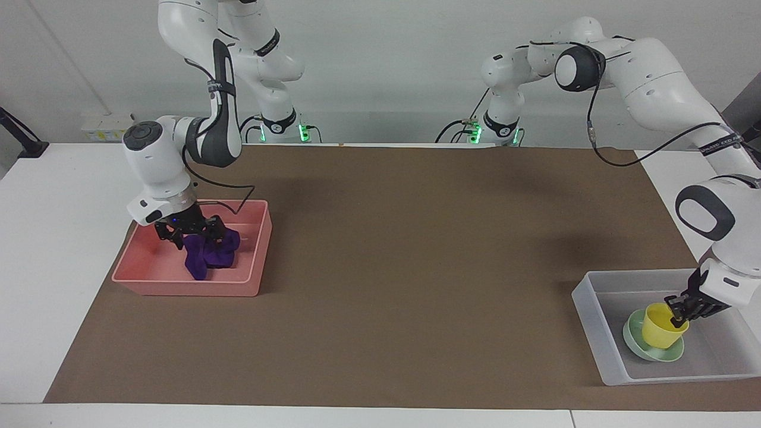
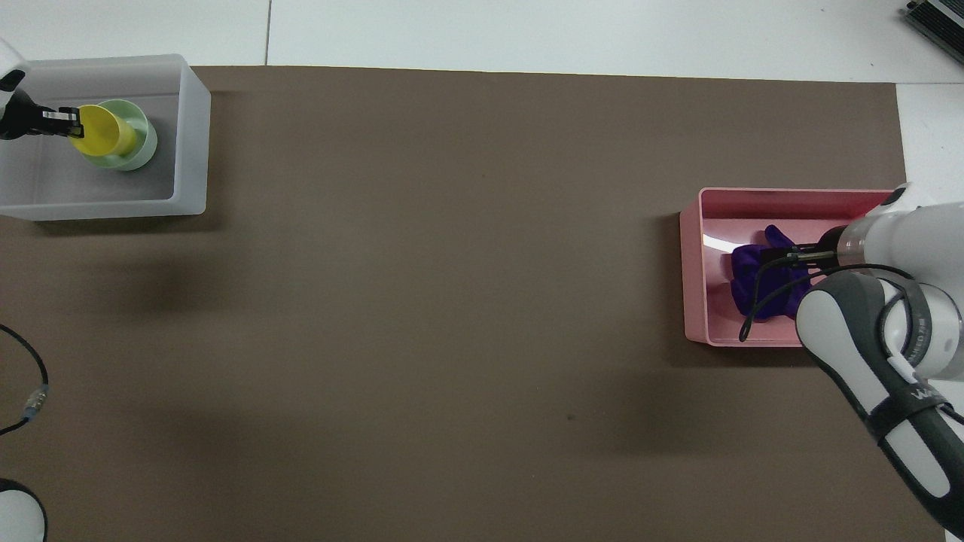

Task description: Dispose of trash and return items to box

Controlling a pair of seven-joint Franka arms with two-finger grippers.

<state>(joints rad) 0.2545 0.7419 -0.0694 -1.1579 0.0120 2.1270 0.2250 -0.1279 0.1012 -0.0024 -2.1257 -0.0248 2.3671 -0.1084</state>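
Observation:
The deep-purple rag [image 1: 209, 254] lies crumpled in the pink bin [image 1: 178, 283]. My right gripper [image 1: 190, 233] hangs just above the rag, fingers spread open, holding nothing. In the overhead view the rag [image 2: 745, 275] shows beside this gripper [image 2: 779, 256] in the pink bin [image 2: 693, 278]. My left gripper [image 1: 678, 309] is shut on the rim of the yellow cup [image 1: 661, 327]. The cup stands in the mint-green bowl [image 1: 637, 348] inside the translucent box [image 1: 594, 324]. The overhead view shows the cup [image 2: 102, 134], bowl [image 2: 144, 134], box [image 2: 192, 150] and left gripper [image 2: 66, 120].
A brown mat [image 1: 416, 255] covers the table between the two bins. The pink bin stands at the right arm's end, the translucent box at the left arm's end. A loose cable [image 2: 30, 391] hangs near the left arm's base.

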